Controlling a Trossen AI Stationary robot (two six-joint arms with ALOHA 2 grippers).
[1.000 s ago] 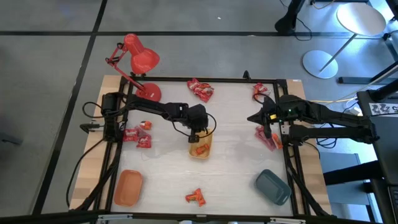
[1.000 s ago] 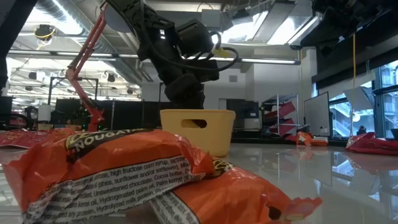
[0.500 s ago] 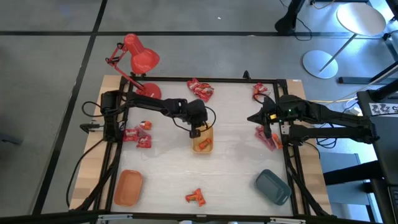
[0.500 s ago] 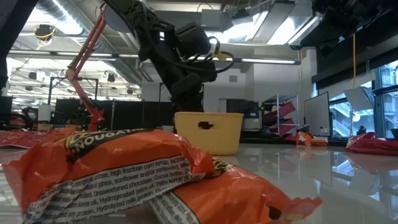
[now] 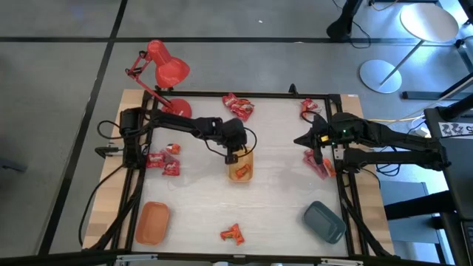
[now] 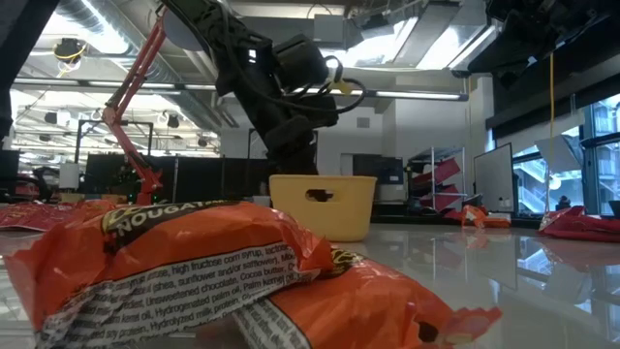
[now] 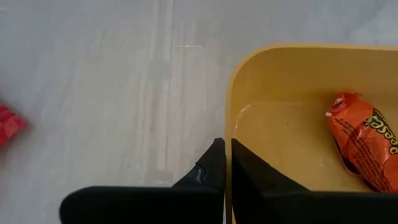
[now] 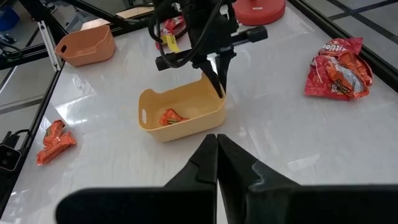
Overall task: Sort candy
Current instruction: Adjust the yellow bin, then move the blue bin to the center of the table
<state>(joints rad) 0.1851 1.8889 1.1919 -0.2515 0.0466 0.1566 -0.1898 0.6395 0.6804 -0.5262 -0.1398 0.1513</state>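
The left claw (image 5: pixel 238 155) is pinched shut on the rim of the yellow tray (image 5: pixel 241 171) near the middle of the counter (image 5: pixel 281 199) — in the left wrist view one finger sits inside the wall and the other outside it. One orange crinkly sweet (image 7: pixel 367 149) lies on the tray's floor. The rest of the candy is scattered: a red heap (image 5: pixel 239 107) at the far edge, a red pair (image 5: pixel 163 162) by the left rail, an orange pair (image 5: pixel 233 234) near the front edge, more red wrappers (image 5: pixel 310 108) in the far right corner. The right claw (image 5: pixel 298 140) hovers near the right rail with fingers pressed together — holding nothing. An orange tray (image 5: pixel 152 222) and a grey tray (image 5: pixel 324 222) sit at the front corners.
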